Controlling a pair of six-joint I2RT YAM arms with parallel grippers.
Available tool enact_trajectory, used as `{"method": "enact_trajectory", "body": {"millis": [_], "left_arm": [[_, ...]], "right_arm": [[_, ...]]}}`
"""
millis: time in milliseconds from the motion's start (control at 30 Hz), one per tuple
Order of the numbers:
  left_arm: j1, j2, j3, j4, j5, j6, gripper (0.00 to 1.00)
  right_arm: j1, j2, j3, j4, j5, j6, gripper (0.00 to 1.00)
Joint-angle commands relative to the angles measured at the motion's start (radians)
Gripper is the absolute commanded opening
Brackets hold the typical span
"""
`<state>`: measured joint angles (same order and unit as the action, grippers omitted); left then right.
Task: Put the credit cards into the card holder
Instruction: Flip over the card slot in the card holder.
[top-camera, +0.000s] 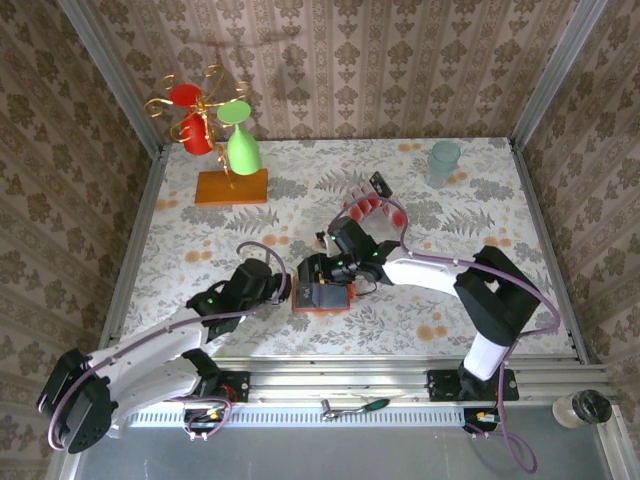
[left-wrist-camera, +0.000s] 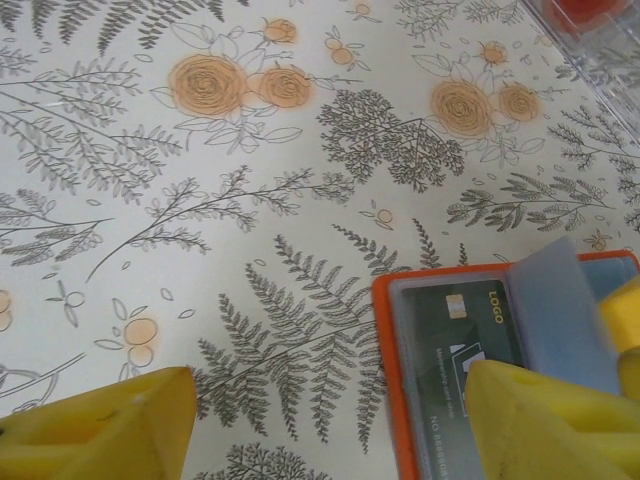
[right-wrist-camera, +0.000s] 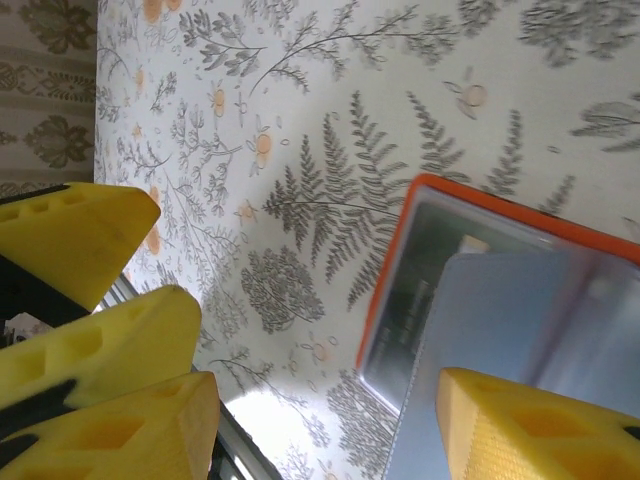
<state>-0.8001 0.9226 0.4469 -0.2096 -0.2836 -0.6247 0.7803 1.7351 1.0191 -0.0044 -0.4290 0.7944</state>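
Top external: my left gripper (top-camera: 291, 288) and right gripper (top-camera: 324, 272), both spread wide, meet at the card holder (top-camera: 326, 301) near the table's (top-camera: 180, 262) front edge.

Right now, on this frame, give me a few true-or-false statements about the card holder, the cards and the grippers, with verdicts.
1. The card holder lies open on the table. True.
2. A dark card sits in one of its clear pockets. True.
3. The left gripper is shut on a card. False: its fingers stand wide apart with no card between them.
4. The loose credit cards are stacked on the orange block. False: there are no cards on the block.
5. The right gripper is open. True.
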Motion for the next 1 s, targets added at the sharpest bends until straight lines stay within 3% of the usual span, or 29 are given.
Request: {"method": "enact_trajectory", "body": {"millis": [0,433,767,967], "left_arm": [[0.023,-0.048,-0.02,-0.048,0.02,-0.003,0.73],[0.06,-0.098,-0.04,-0.064,0.046,-0.001,0.75],[0.062,-0.028,-0.014,-0.028,0.069,0.012,0.79],[0.06,0.047,0.031,-0.001,0.093,0.035,0.79]], "right_arm": [[0.024,0.069,0.048,-0.024,0.019,0.028,0.61],[0.034,0.203,0.116,0.01,0.0,0.043,0.6],[-0.017,0.036,0.061,-0.048,0.022,-0.006,0.6],[-0.06,-0.097,-0.016,-0.2,0.15,-0.108,0.59]]}}
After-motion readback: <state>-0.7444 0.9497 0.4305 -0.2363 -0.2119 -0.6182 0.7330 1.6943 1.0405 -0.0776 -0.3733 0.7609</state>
